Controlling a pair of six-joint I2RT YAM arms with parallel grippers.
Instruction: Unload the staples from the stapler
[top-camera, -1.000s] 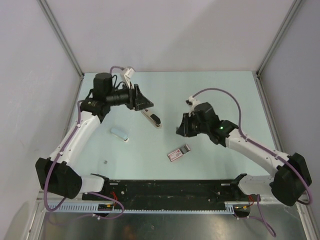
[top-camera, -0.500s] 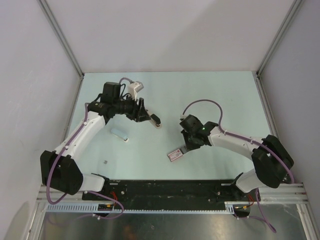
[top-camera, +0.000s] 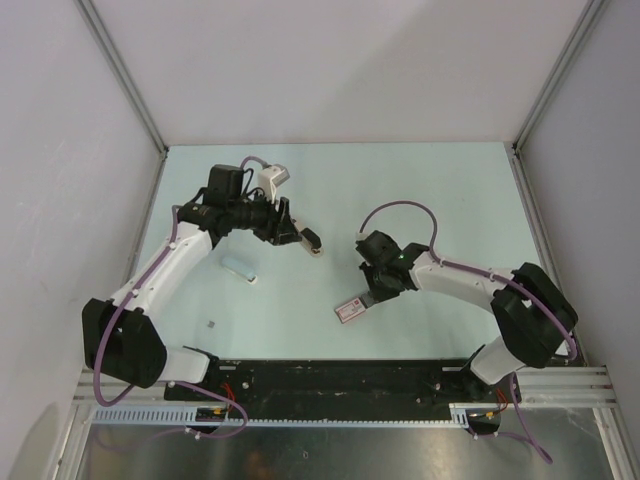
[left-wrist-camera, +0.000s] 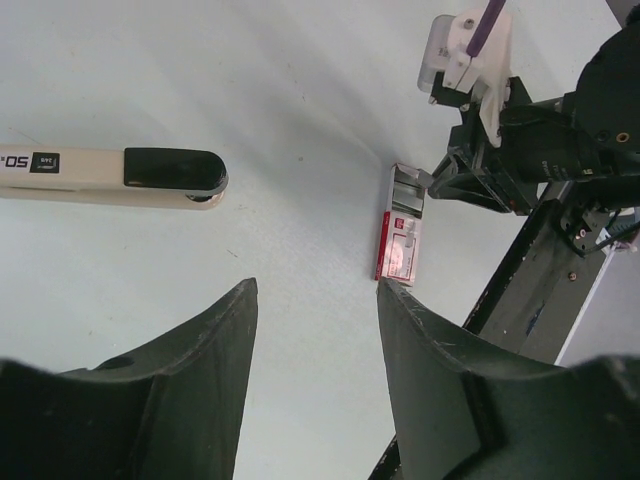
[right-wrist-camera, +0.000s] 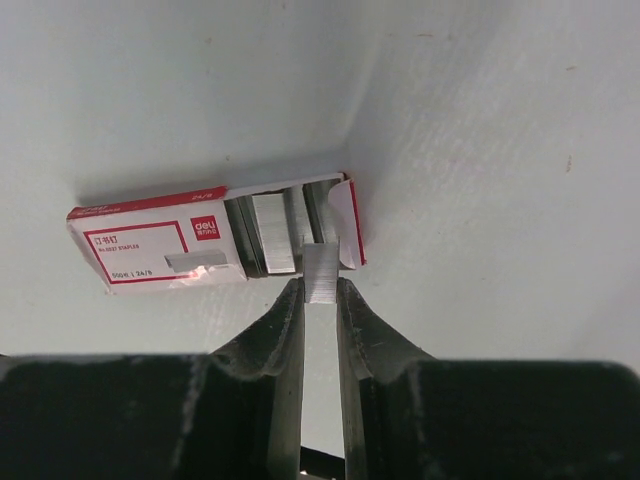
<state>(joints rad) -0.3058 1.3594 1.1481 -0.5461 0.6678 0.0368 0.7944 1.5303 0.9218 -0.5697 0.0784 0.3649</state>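
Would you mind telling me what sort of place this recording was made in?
Probably a robot test cell in a lab: a pale table enclosed by white walls on aluminium posts, a left arm and right arm bolted at its near edge, plus a stapler and an open staple box.

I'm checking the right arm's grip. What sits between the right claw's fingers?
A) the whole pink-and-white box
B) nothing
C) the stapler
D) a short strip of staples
D: the right wrist view shows the right claw pinching a short grey strip of staples, just at the open end of the pink-and-white box.
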